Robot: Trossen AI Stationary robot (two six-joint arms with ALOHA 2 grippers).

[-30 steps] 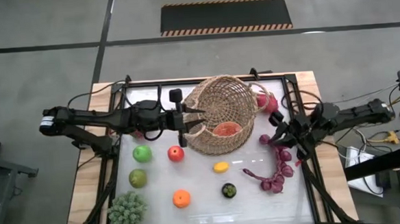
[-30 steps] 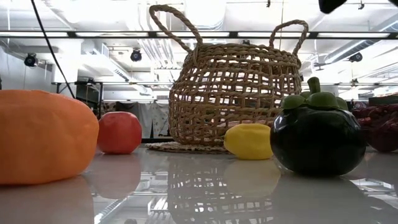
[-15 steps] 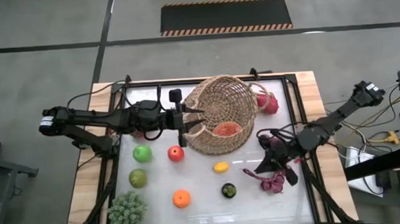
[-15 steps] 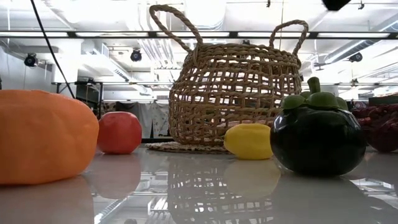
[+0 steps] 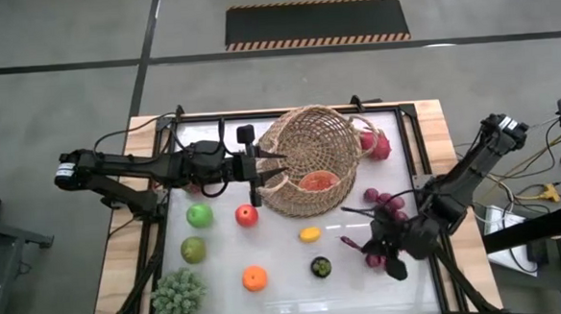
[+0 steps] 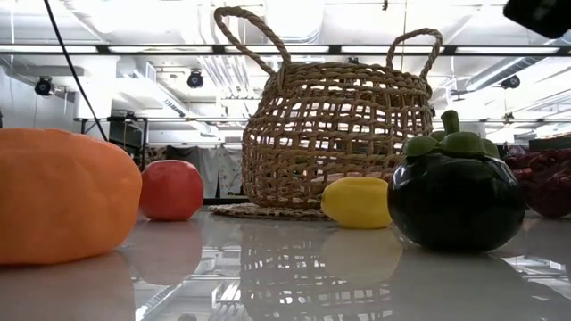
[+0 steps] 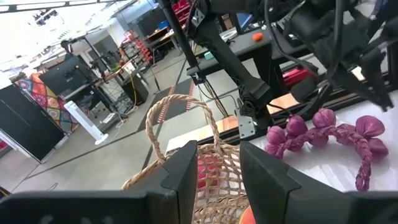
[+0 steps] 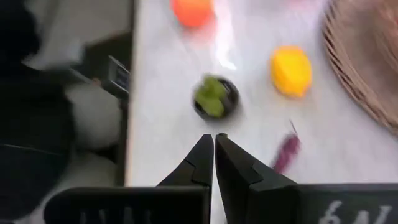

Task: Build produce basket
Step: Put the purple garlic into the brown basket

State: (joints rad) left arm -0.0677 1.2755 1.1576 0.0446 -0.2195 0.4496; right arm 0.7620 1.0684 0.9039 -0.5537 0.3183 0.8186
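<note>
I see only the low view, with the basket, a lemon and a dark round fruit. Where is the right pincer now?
Observer: The right pincer hangs over the purple grape string, at the table's right side.
Operator: Is it holding any grapes?
Observer: No, its fingers are shut together with nothing between them.
Operator: And the left pincer?
Observer: The left pincer grips the rim of the basket on the basket's left side.
</note>
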